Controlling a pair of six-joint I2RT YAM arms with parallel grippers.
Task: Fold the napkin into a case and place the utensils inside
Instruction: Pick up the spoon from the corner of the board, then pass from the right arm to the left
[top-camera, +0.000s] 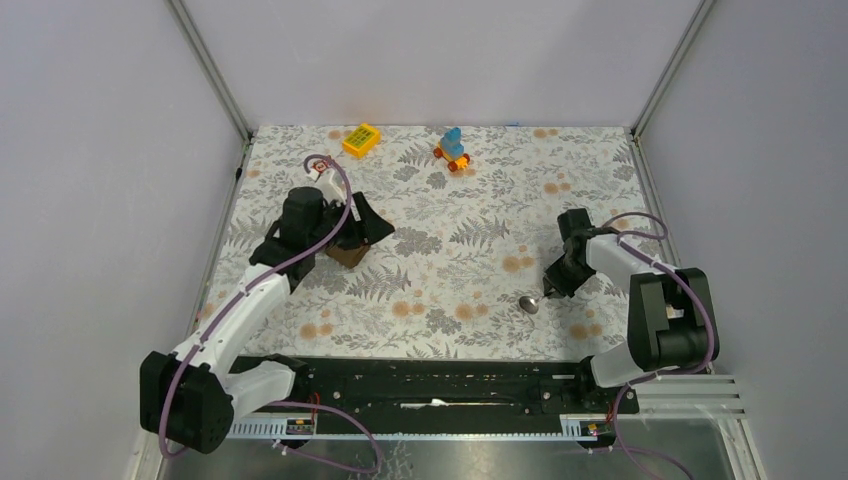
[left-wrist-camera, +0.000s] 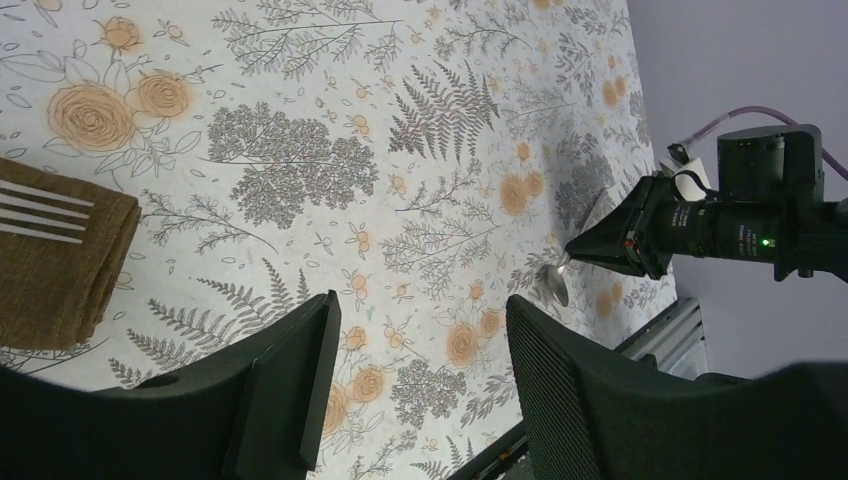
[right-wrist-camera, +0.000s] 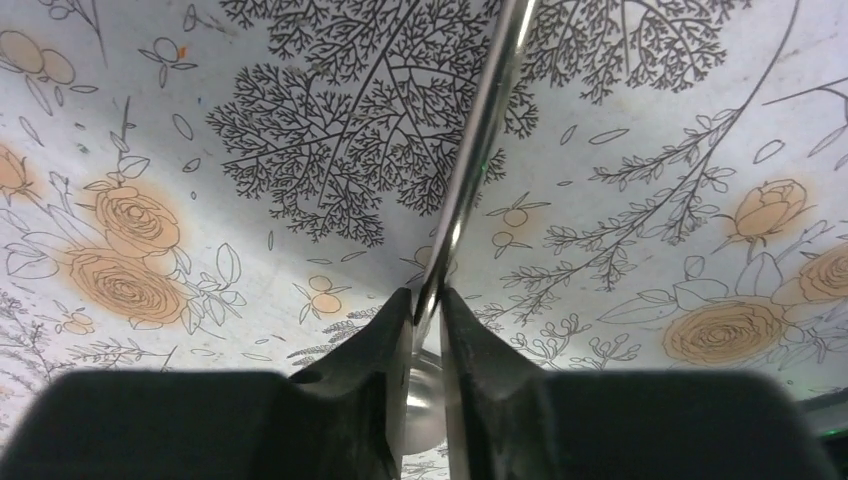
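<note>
Floral tablecloth (top-camera: 450, 290): R pincer (right-wrist-camera: 425, 300) clamped on spoon (right-wrist-camera: 479, 150) handle, L pincer (left-wrist-camera: 420, 320) open.

Brown napkin (top-camera: 346, 257) folded up small, flat at far left. Silver spoon (top-camera: 530, 303) at right, tilted, pinched by the handle in right end effector (top-camera: 550, 288).
</note>
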